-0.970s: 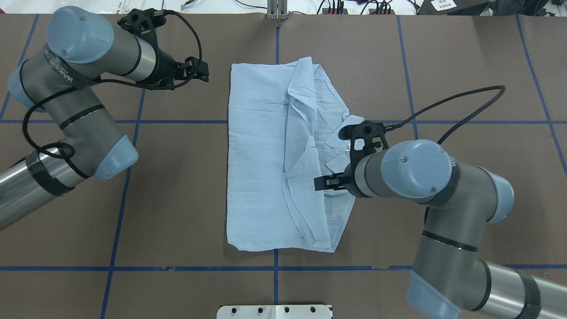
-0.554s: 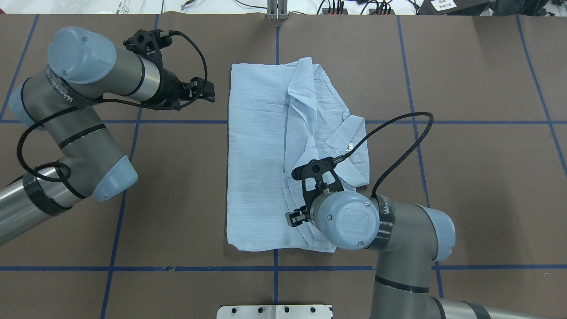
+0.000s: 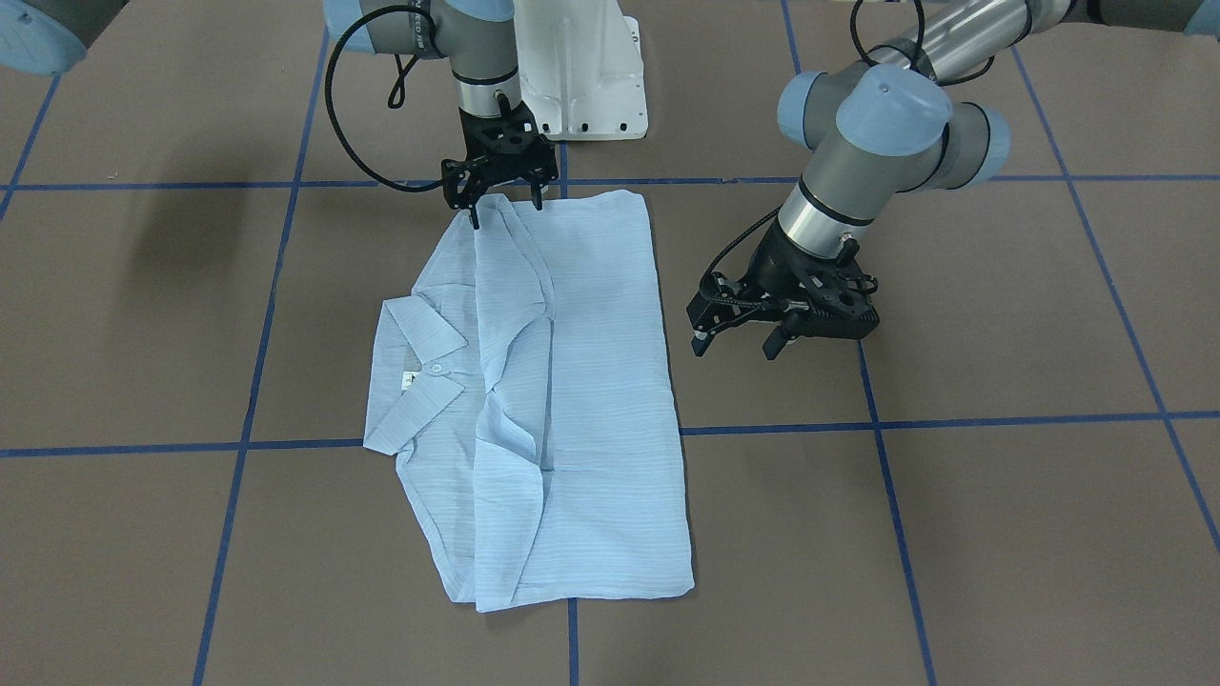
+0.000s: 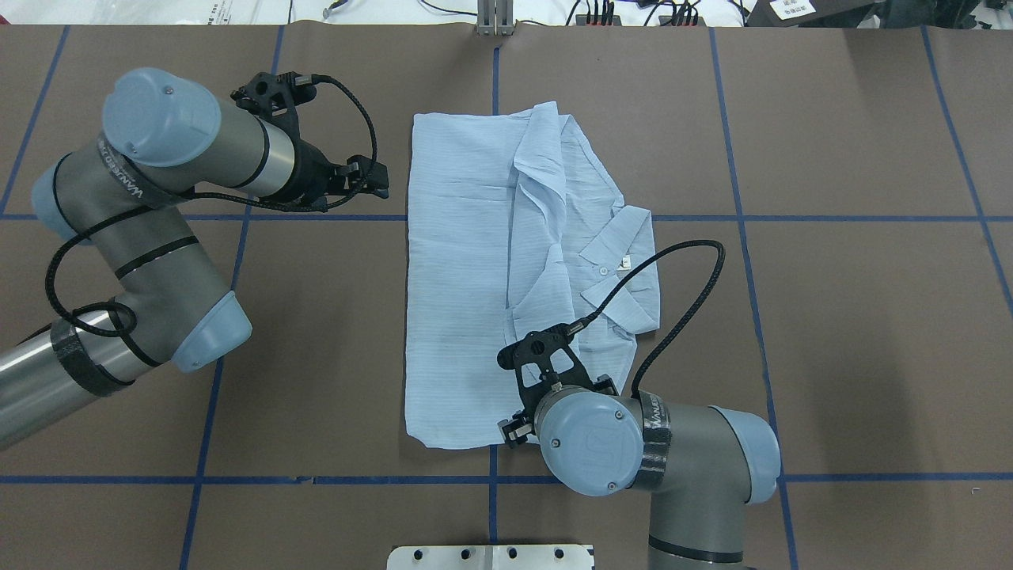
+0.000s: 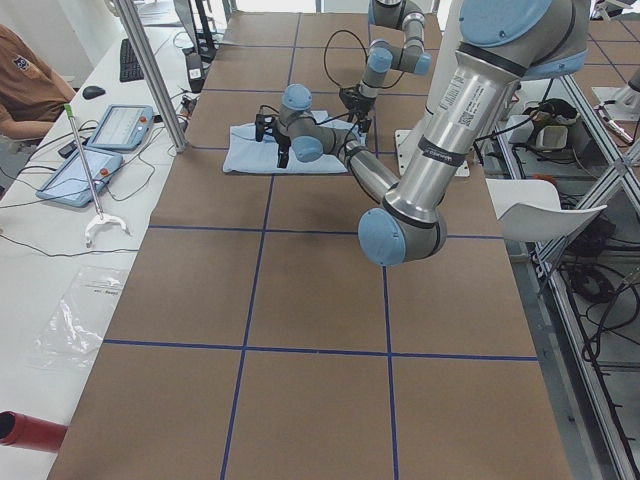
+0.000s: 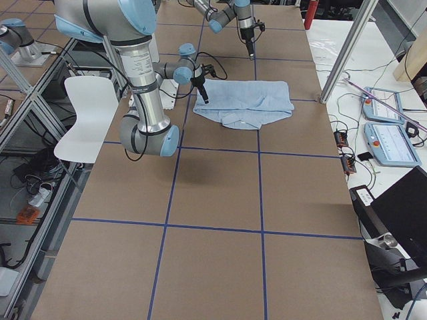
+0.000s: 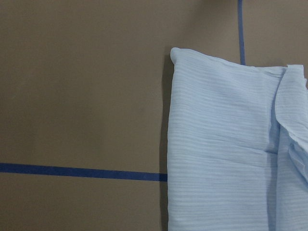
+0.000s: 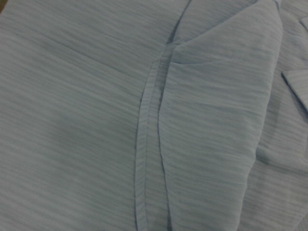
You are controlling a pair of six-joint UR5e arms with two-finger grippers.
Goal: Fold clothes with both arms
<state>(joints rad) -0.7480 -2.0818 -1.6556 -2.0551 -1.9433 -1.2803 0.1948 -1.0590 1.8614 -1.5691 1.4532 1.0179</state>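
A brown bench ruled with blue tape lines carried one shirt at its middle. The shirt lay flat, folded into a long oblong, its thin light-blue cloth finely striped and crinkled. The pointed collar with one white button showed on the robot's right side. The right gripper stood over the shirt's edge nearest the robot's base, with its two black fingers spread apart at the cloth. The left gripper hung just beside the shirt's left edge over bare bench, its fingers also apart and holding nothing. Both of the two arms were grey with light-blue joint caps.
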